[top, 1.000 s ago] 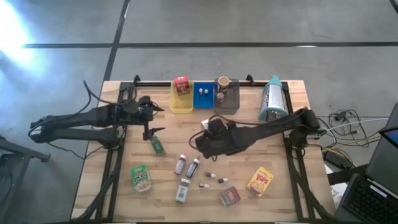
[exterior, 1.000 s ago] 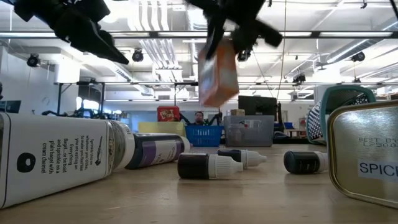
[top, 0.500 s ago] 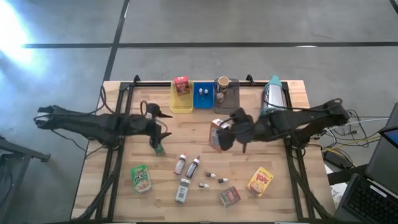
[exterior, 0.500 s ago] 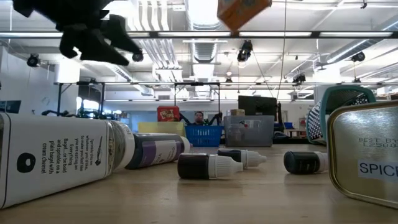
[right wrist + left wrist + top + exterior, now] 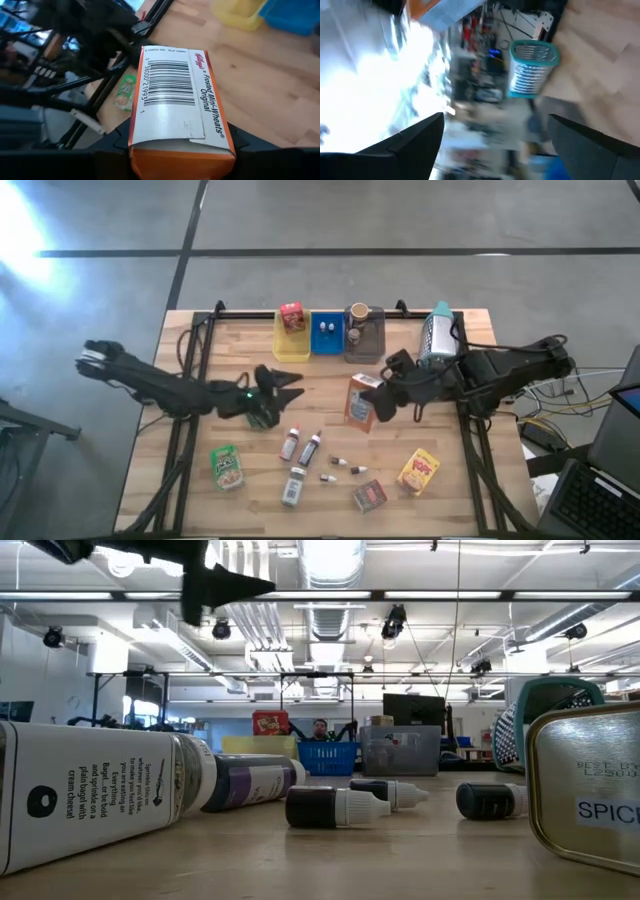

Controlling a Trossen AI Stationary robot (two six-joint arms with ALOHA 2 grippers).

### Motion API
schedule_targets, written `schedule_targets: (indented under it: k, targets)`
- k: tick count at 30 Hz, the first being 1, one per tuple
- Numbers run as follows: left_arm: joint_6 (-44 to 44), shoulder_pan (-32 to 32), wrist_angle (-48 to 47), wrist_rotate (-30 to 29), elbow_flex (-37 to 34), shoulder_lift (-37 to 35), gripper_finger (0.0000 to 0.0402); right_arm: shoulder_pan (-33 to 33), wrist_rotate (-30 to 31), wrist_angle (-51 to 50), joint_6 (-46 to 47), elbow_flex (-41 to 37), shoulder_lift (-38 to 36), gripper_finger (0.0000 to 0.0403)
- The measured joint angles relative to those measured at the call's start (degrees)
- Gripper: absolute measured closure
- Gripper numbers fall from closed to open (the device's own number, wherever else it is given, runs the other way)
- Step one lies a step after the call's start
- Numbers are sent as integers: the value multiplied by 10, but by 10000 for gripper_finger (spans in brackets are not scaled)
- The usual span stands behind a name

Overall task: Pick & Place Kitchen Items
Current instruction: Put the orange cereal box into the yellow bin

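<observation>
orange cereal box [image 5: 176,105] with white barcode panel, yellow tray [image 5: 290,346], blue tray [image 5: 326,344], grey tray [image 5: 366,346], pale wood worktop [image 5: 460,500], teal-rimmed mesh basket [image 5: 438,340]

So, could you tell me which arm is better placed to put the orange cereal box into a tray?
The right: its gripper already clamps the orange cereal box near the trays; the left gripper is open.

The wooden plank surface [image 5: 200,490] stands on a grey concrete floor [image 5: 400,220] crossed by dark seam lines, with bright glare at one corner. In the low view, a large workshop hall opens behind: white ceiling with long strip lights [image 5: 320,595], ducts [image 5: 325,625], hanging cables, and monitors [image 5: 410,708] on distant desks.
</observation>
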Motion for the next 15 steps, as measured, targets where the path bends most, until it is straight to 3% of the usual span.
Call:
schedule_targets:
  k: [6,15]
  targets:
    - [268,0,158,48,14,113,44,8,-43,36,2,0,-8,240]
    - [429,0,207,102,128,214,44,11,-73,43,18,0,-9,236]
